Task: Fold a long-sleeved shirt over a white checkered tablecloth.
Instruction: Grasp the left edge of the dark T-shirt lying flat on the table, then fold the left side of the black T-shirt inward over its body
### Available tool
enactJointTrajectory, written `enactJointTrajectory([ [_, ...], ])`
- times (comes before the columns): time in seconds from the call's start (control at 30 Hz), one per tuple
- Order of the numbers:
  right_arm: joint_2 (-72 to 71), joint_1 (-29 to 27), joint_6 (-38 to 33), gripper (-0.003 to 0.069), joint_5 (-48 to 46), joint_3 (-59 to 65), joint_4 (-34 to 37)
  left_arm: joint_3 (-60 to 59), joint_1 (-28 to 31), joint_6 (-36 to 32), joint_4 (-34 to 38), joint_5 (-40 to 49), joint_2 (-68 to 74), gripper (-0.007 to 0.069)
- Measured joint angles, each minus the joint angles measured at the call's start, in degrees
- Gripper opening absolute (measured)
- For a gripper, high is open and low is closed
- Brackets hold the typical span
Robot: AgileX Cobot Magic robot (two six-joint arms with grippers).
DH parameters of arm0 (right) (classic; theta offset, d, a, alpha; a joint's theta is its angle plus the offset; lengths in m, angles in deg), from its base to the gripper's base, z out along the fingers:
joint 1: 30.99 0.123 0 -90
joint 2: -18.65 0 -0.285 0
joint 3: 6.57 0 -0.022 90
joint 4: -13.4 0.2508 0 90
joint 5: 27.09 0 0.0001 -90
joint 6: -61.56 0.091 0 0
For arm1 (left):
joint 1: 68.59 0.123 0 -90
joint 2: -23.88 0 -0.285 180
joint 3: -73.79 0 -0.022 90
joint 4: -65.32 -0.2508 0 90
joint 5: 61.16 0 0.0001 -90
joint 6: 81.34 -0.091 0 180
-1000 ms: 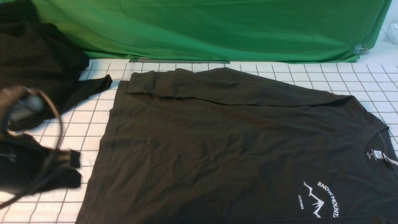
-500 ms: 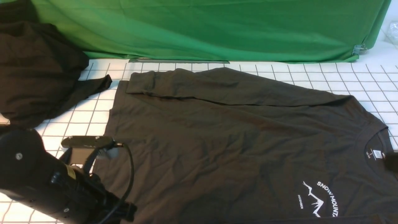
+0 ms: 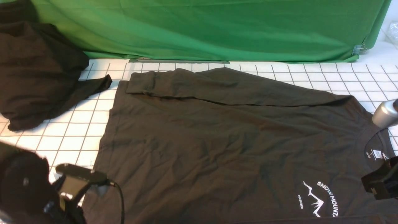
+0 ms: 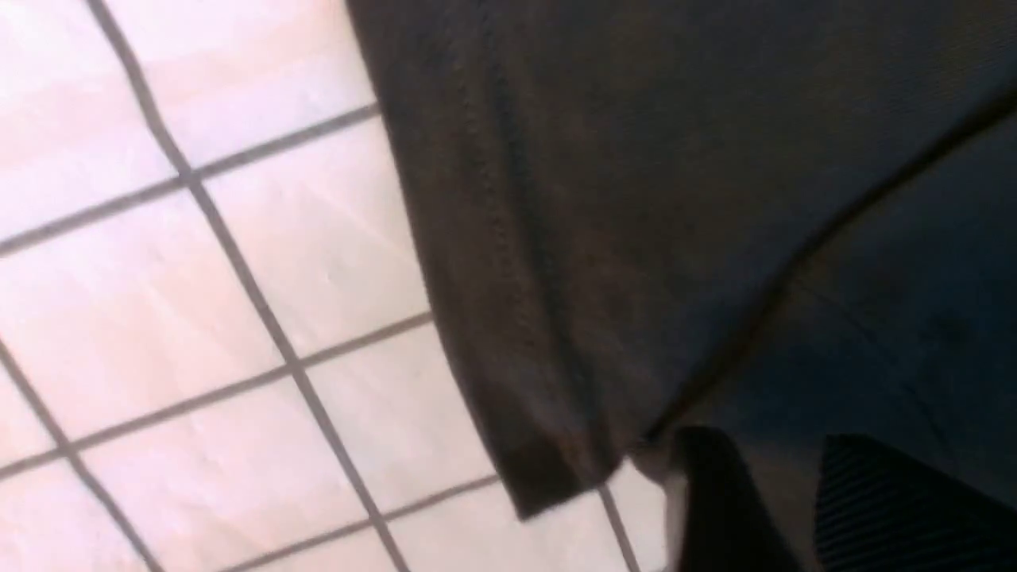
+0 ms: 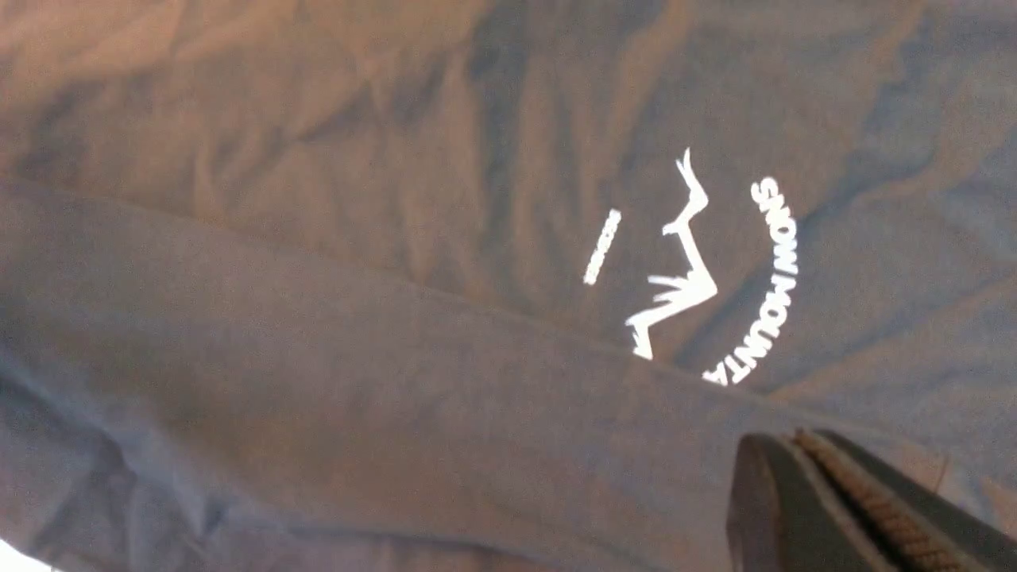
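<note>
The long-sleeved shirt (image 3: pixel 217 140) lies flat on the white checkered tablecloth (image 3: pixel 77 130), its far sleeve folded across its body and its white print (image 3: pixel 323 199) near the front right. My left arm (image 3: pixel 31 193) is low at the front left, by the shirt's hem. In the left wrist view the left gripper (image 4: pixel 794 516) is open over the shirt (image 4: pixel 636 199), just inside its hem corner, with nothing gripped. My right arm (image 3: pixel 381 182) enters at the right edge beside the collar. The right gripper (image 5: pixel 826 492) is shut and empty above a sleeve fold near the print (image 5: pixel 699 270).
A second black garment (image 3: pixel 37 71) without print is heaped at the back left, partly on the tablecloth. A green fabric backdrop (image 3: pixel 202 28) closes off the far side, held by a clip (image 3: pixel 359 49) at its right end.
My left arm swung in from the left to the shirt's near-left corner, then drew back towards the front, and its jaws opened. My right arm came into view at the right edge.
</note>
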Motion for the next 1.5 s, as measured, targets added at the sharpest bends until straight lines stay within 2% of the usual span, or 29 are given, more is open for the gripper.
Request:
enactJointTrajectory([
  [0.07, 0.0, 0.0, 0.0, 0.0014, 0.3, 0.0, 0.1, -2.3, 0.0, -0.2, 0.0, -5.1, 0.0, 0.0365],
  [0.1, 0.0, 0.0, 0.0, 0.0014, 0.3, 0.0, 0.1, -2.6, 0.0, -0.2, 0.0, -5.4, 0.0, 0.0372],
  [0.2, 0.0, 0.0, 0.0, 0.0019, 0.9, 0.0, 0.1, -3.6, 0.0, -0.2, 0.0, -9.3, 0.6, 0.0465],
  [0.4, 0.0, 0.0, 0.0, 0.0025, 1.1, 0.0, 0.1, -3.7, 0.0, -3.3, 3.4, -8.8, 2.2, 0.0477],
  [0.53, 0.0, 0.0, 0.0, 0.0030, 1.2, 0.0, 0.1, -3.8, 0.0, -4.8, 4.8, -7.0, 2.4, 0.0436],
  [0.67, 0.0, 0.0, 0.0, 0.0034, 1.2, 0.0, 0.1, -3.8, 0.0, -4.9, 4.8, -5.3, 2.4, 0.0311],
  [0.7, 0.0, 0.0, 0.0, 0.0034, 1.2, 0.0, 0.1, -3.8, 0.0, -4.9, 4.8, -5.3, 2.4, 0.0305],
  [0.83, 0.0, 0.0, 0.0, 0.0039, 1.2, 0.0, 0.1, -3.8, 0.0, -4.9, 4.8, -4.1, 2.5, 0.0179],
  [0.9, 0.0, 0.0, 0.0, 0.0041, 1.5, 0.0, 0.1, -3.8, 0.0, -4.9, 5.0, -2.6, 2.5, 0.0076],
  [0.97, 0.0, 0.0, 0.0, 0.0041, 1.6, 0.0, 0.1, -3.8, 0.0, -5.0, 5.0, -1.2, 2.5, 0.0024],
  [1.27, 0.0, 0.0, 0.0, 0.0043, 2.5, 0.0, 0.1, 4.1, 0.0, -5.8, 4.6, 7.1, -2.2, 0.0012],
  [1.4, 0.0, 0.0, 0.0, 0.0043, 3.2, 0.0, 0.2, 11.0, 0.0, -6.1, 1.0, 7.4, -3.6, 0.0012],
  [1.5, 0.0, 0.0, 0.0, 0.0043, 3.7, 0.0, 0.3, 19.4, 0.0, -6.1, -4.7, 7.4, -2.7, 0.0012],
])
